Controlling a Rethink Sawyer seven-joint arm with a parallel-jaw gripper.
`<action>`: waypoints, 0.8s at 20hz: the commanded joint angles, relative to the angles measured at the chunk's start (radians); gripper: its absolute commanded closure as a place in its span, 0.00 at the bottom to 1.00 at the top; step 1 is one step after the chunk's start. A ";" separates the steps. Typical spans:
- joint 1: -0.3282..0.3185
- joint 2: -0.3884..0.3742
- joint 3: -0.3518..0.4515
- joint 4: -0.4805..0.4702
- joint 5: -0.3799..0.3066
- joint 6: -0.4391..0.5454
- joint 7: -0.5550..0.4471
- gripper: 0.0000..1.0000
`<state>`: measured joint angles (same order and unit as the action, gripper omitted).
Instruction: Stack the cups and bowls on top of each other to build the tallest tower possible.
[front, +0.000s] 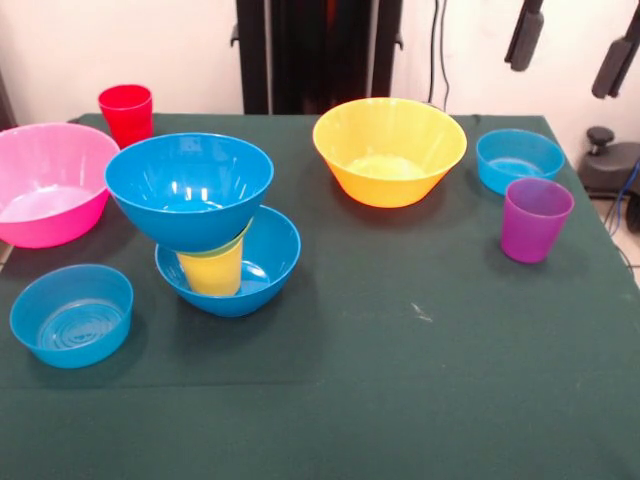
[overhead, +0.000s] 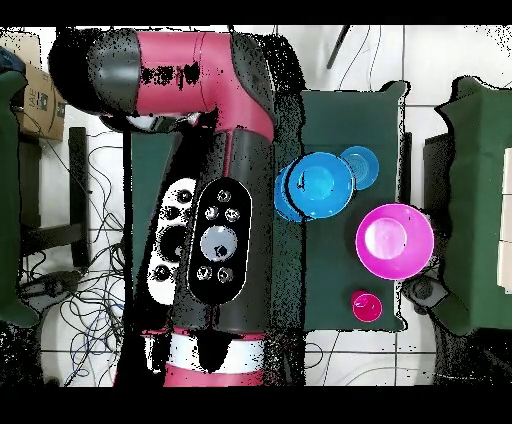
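The tower stands at front left in the front view: a deep blue bowl (front: 262, 268) as base, a yellow cup (front: 213, 272) in it, a thin lime green bowl rim (front: 226, 246) on the cup, and a second deep blue bowl (front: 190, 188) on top, open side up. From overhead the top blue bowl (overhead: 318, 187) shows beside the arm. The purple cup (front: 535, 218) stands alone at the right. The red cup (front: 126, 112) stands at the far left, and also shows overhead (overhead: 366, 306). The gripper shows at the top right of the front view.
A pink bowl (front: 45, 182) sits at the left edge, a yellow-orange bowl (front: 388, 150) at the far middle, and small light-blue bowls at front left (front: 72, 315) and far right (front: 518, 160). The table has a green cloth (front: 400, 380). Overhead, the red and black arm (overhead: 215, 200) hides half the table.
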<state>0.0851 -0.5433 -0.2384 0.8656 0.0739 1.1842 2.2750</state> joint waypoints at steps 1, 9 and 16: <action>0.011 0.005 0.048 0.224 -0.007 -0.010 0.089 0.00; 0.013 -0.007 0.057 0.320 -0.027 -0.098 0.066 0.00; 0.039 0.001 0.055 0.361 -0.020 -0.168 0.114 0.00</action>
<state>0.0916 -0.5728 -0.2409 1.0733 0.0741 1.0963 2.2750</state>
